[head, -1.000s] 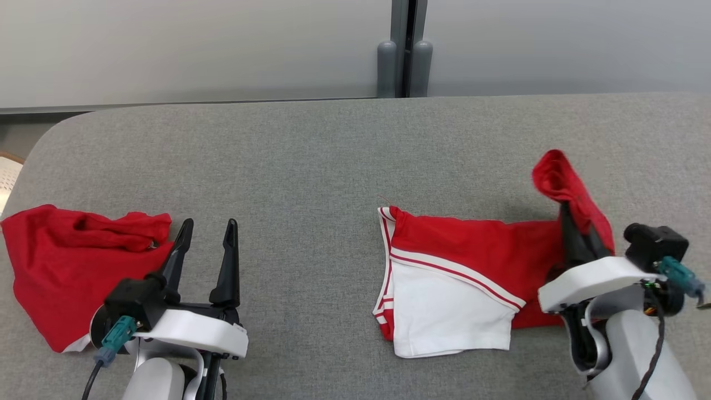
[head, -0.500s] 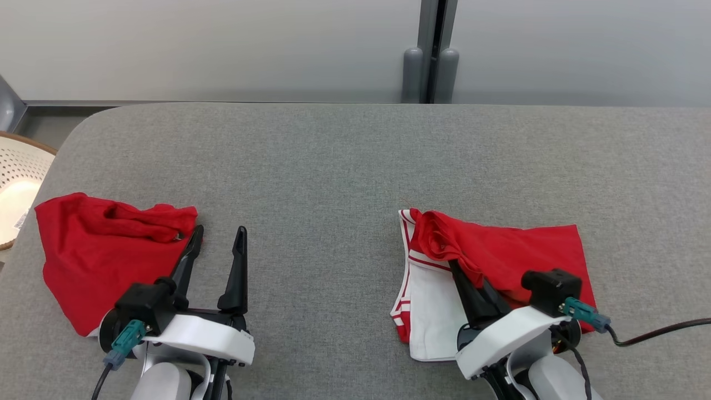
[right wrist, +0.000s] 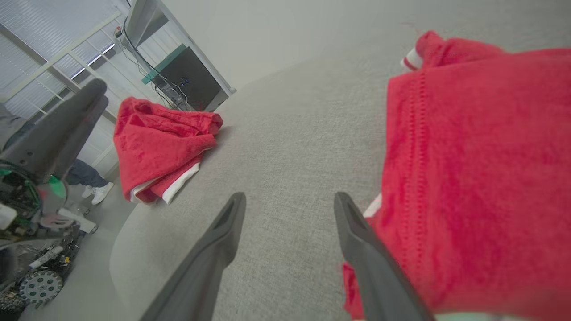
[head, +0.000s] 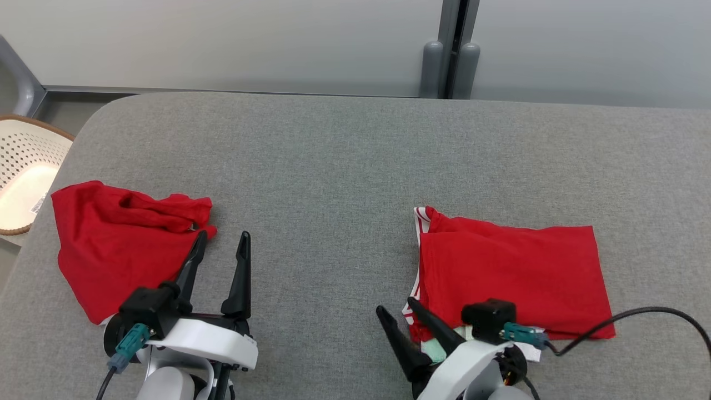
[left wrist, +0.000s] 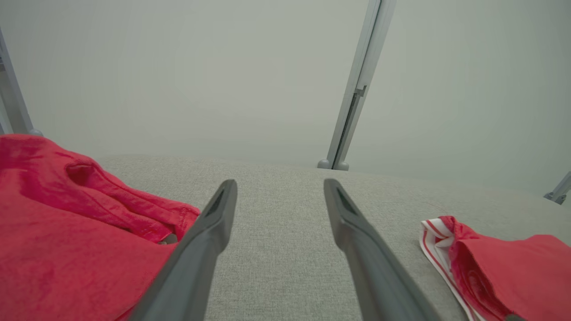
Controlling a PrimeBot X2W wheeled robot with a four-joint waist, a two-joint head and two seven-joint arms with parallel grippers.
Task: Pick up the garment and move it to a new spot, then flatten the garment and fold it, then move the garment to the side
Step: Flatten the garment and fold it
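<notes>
1. Lower centre, we see our right gripper spread and empty, at the left edge of the folded red garment lying lower right.
2. Lower left, our left gripper gapes empty beside a crumpled red garment.
3. Left edge: a perforated basket.

My left gripper and right gripper each carry two long black fingers tapering to points, set in a curved white wrist shell over a pale grey forearm. I see a black camera block with a teal plug on each wrist; a black cable loops off the right one
</notes>
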